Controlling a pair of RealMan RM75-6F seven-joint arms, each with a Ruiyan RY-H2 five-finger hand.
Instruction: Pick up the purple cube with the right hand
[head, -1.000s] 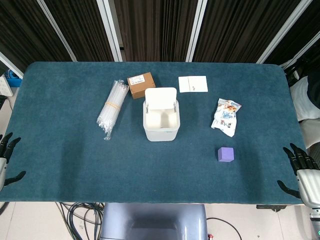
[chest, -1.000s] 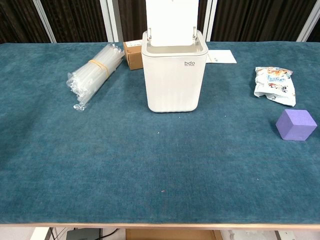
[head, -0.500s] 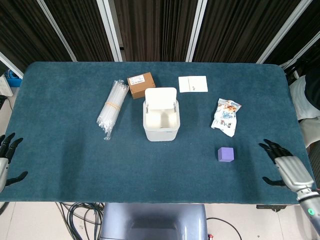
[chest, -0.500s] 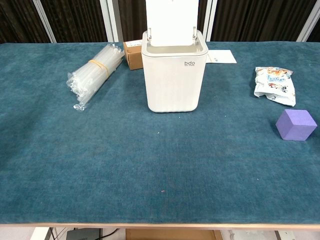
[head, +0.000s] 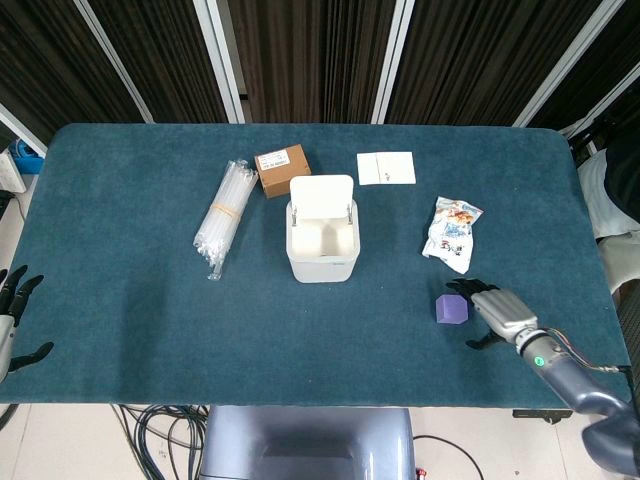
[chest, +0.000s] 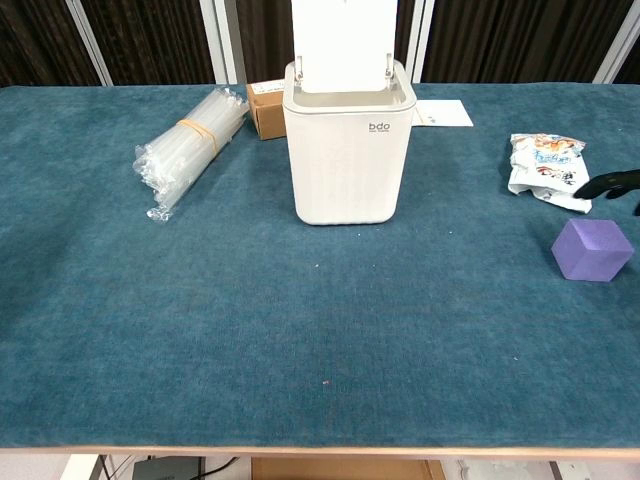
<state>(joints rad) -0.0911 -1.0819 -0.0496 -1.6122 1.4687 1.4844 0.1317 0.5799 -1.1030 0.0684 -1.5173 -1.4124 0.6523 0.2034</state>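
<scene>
Near front-right of table (head: 120, 330), purple cube (head: 451, 309) sits alone on cloth, snack bag (head: 451, 233) just behind it. Right hand (head: 497, 311) just beside cube, fingers spread, holding nothing, lined up for side grab I'd guess. Left hand (head: 12, 318) parked off left edge, open, empty.

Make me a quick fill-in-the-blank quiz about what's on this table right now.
1. The right hand is beside the ___ cube, not gripping it.
2. The white bin has its lid ___.
3. The snack packet lies beyond the cube, to the bin's ___.
4. The bundle of clear straws lies next to a brown ___.

Missing words: purple; open; right; box
</scene>
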